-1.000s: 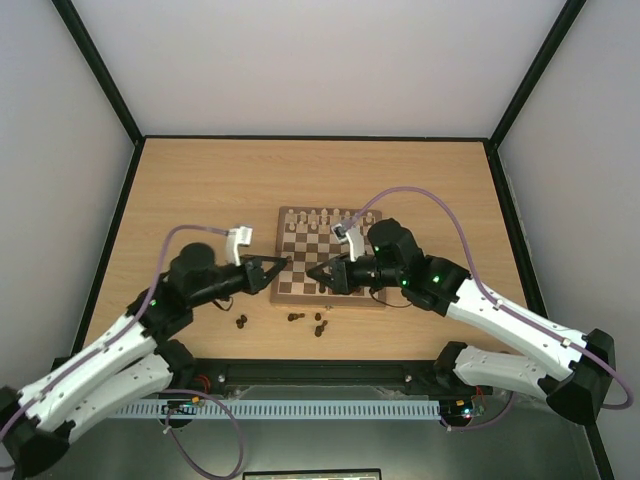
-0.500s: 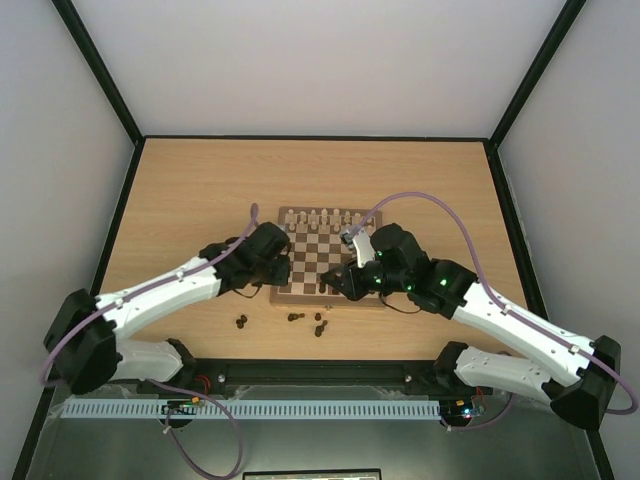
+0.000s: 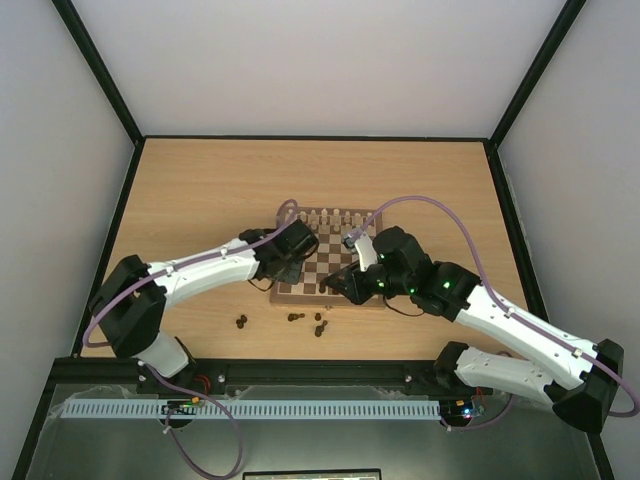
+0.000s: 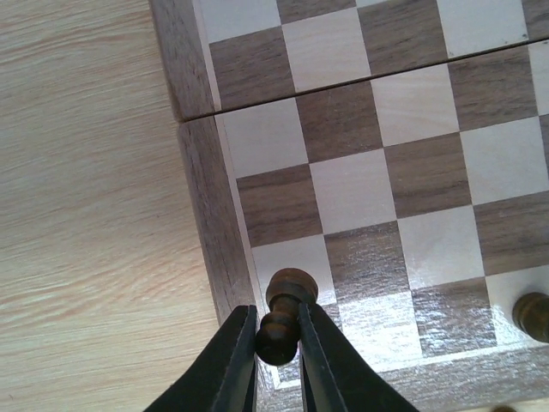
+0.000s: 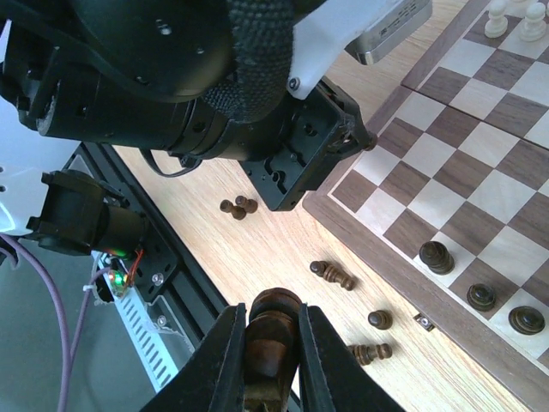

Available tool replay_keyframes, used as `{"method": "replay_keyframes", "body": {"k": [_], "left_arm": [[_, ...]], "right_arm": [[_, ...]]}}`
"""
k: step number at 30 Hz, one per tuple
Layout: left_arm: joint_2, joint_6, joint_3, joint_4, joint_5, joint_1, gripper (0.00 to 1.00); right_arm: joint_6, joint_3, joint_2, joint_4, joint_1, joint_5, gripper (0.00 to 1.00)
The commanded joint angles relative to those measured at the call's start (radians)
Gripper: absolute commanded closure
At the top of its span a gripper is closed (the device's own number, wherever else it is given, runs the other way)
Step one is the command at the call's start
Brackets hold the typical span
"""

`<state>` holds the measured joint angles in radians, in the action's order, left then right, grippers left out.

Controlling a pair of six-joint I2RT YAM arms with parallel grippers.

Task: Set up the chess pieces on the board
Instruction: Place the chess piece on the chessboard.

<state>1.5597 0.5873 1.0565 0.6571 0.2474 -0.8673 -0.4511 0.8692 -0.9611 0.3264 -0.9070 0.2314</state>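
Left arm's wrist hangs over the near left corner of the board and leaves that corner in sight in my right wrist view. Loose chess pieces lie on the table just off the board's near edge. Three dark pieces stand on the near rows, and pale pieces line the far row.

Left gripper is pinching a brown pawn above the corner squares; I cannot tell whether it touches the board. Right gripper is clamped on a second brown piece, held near the board's near edge.
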Motion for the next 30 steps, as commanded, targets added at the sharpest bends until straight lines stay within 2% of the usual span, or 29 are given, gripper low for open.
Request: {"method": "replay_keyframes", "body": {"k": [1,18,30], "left_arm": [[0.052,-0.032,0.045,0.075,0.039,-0.007,0.84],[0.12,-0.059,0.056,0.051,0.025,-0.008,0.74],[0.133,-0.073,0.074,0.013,-0.02,-0.008,0.74]], "right_arm": [[0.018,-0.018,0.022,0.029,0.004,0.017,0.91],[0.025,-0.017,0.018,0.028,0.004,0.035,0.91],[0.025,-0.021,0.025,0.031,0.004,0.025,0.91]]}}
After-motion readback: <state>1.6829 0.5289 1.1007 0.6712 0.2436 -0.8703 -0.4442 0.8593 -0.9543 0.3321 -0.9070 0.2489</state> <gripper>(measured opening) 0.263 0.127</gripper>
